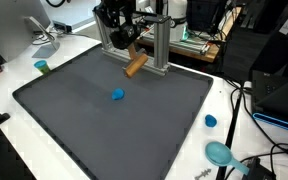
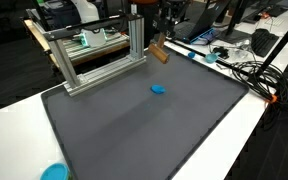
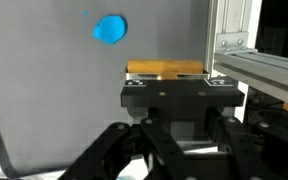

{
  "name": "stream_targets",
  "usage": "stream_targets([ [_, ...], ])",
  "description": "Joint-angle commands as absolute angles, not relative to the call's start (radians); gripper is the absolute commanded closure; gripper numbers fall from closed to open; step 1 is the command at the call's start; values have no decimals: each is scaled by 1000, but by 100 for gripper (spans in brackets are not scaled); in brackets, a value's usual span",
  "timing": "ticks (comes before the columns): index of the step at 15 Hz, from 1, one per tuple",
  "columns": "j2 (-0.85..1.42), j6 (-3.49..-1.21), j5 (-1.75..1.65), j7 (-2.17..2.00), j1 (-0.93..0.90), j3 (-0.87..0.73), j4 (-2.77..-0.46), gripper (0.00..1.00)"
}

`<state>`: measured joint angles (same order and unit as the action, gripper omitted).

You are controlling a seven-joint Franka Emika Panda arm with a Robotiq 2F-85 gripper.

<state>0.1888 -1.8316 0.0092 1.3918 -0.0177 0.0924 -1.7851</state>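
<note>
My gripper point(image 1: 129, 50) hangs over the far part of a dark grey mat point(image 1: 84, 120), just in front of an aluminium frame point(image 1: 160, 45). It is shut on the handle of a wooden tool point(image 1: 135, 66), which is tilted and held above the mat. The tool also shows in an exterior view point(image 2: 158, 52) and in the wrist view point(image 3: 164, 68), beyond the black jaws point(image 3: 179, 88). A small blue object point(image 1: 118, 95) lies on the mat near its middle, apart from the gripper; it shows in an exterior view point(image 2: 157, 88) and in the wrist view point(image 3: 110, 29).
The aluminium frame point(image 2: 94, 62) stands on the mat's far edge point(image 3: 254, 65). On the white table lie a green cup point(image 1: 42, 67), a blue cap point(image 1: 211, 121), a teal scoop point(image 1: 219, 153) and cables point(image 2: 249, 75). A monitor stands at one corner.
</note>
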Motion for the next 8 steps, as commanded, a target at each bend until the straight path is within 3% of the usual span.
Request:
stream_targets([
  [1, 176, -1933, -68, 1430, -25, 89, -1819, 78],
  [4, 171, -2089, -124, 1500, -9, 82, -1860, 78],
  [8, 203, -2071, -65, 1649, 18, 84, -1867, 78],
])
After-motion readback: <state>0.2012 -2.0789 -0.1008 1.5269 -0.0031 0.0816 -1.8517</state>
